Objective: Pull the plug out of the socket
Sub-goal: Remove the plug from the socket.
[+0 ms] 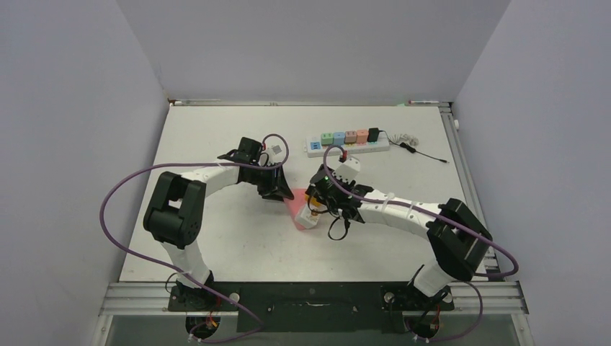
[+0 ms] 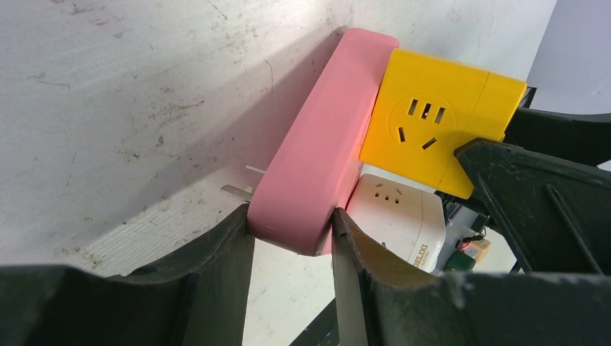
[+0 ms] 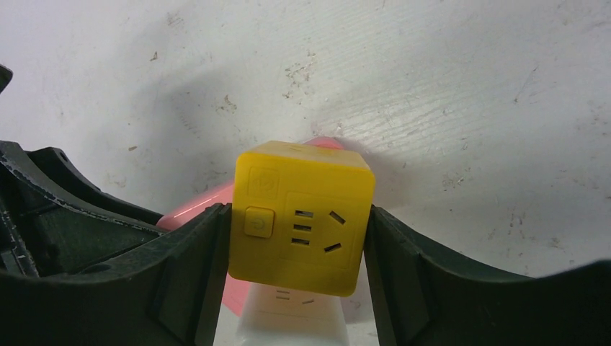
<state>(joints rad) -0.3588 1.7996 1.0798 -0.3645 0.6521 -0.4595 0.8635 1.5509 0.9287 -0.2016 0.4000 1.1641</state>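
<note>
A pink socket block (image 2: 324, 144) lies near the table's middle, with two metal prongs showing on its table side. A yellow cube plug (image 2: 432, 122) and a white cube (image 2: 400, 216) sit against its other face. My left gripper (image 2: 292, 227) is shut on the near end of the pink socket block (image 1: 294, 207). My right gripper (image 3: 297, 220) is shut on the yellow cube plug (image 3: 302, 216), one finger on each side. The pink socket block (image 3: 191, 209) shows behind the plug, and the white cube (image 3: 288, 317) below it. Both grippers meet from opposite sides in the top view.
A white power strip (image 1: 317, 148) with several coloured cubes and a black adapter lies at the back of the table. A thin black cable (image 1: 425, 150) trails to its right. Grey walls close in the table on three sides.
</note>
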